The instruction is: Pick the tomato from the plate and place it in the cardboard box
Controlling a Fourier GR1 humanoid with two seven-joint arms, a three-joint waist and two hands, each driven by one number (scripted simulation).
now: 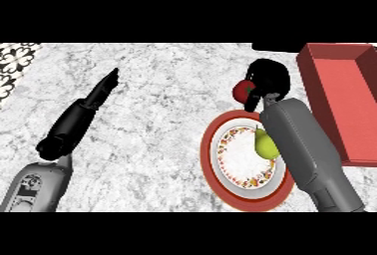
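Holding tomato (243, 90) | right hand (267, 79) curled | beyond plate's far rim | left hand (99, 94) straight

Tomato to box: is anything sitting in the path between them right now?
Nothing visible does. The right robot hand is curled round the tomato, beyond the far rim of the plate. Only bare counter shows between it and the red box to its right. The pear lies behind, on the plate.

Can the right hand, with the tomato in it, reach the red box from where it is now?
Probably yes. The right hand, curled round the tomato, hangs just left of the box, whose top is open, and nothing stands between them.
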